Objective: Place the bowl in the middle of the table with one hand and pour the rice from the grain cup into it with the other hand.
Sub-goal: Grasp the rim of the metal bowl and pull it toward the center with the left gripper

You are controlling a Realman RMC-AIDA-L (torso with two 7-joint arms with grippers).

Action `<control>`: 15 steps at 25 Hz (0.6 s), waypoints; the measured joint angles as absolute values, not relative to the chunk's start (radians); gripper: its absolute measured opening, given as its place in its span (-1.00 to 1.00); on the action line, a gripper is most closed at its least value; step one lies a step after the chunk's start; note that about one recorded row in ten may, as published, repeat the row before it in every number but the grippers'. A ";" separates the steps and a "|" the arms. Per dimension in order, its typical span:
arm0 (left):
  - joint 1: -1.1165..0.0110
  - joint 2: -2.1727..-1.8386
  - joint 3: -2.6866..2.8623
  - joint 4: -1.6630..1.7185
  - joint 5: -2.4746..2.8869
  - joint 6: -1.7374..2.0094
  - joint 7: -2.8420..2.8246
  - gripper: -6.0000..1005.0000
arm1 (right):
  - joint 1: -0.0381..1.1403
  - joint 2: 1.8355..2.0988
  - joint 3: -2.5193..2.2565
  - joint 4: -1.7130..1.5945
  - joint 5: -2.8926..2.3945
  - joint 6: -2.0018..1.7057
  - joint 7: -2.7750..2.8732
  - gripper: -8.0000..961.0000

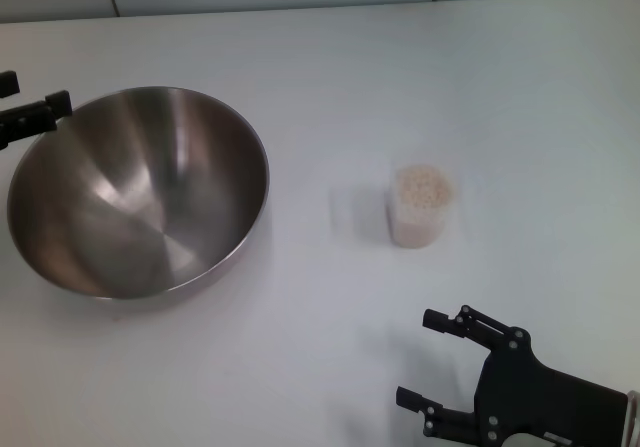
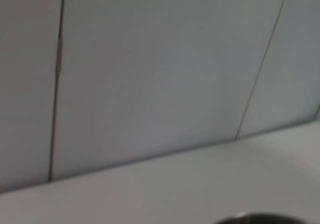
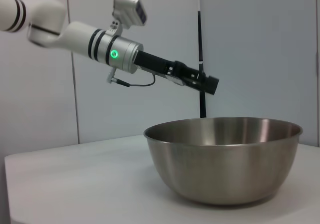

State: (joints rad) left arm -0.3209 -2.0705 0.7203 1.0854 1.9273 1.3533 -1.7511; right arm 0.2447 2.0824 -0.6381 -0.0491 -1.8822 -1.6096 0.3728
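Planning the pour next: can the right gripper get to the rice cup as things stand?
Probably yes: the right gripper is open, the cup stands upright beyond it, and only bare table lies between.

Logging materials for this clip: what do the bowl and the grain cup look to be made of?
The bowl looks like stainless steel with a brushed silver finish: it shows streaky reflections and a thin rolled rim. The grain cup seems to be clear, slightly frosted plastic, since the pale rice shows through its wall.
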 joint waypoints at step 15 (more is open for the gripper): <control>-0.363 -2.069 0.792 1.148 2.252 1.287 -1.947 0.72 | 0.239 2.080 -0.638 -0.053 -1.882 -1.611 0.373 0.74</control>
State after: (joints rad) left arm -0.3632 -2.0692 0.7921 1.1482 2.2518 1.2866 -1.9469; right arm 0.2394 2.0800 -0.6381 -0.0527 -1.8822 -1.6107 0.3728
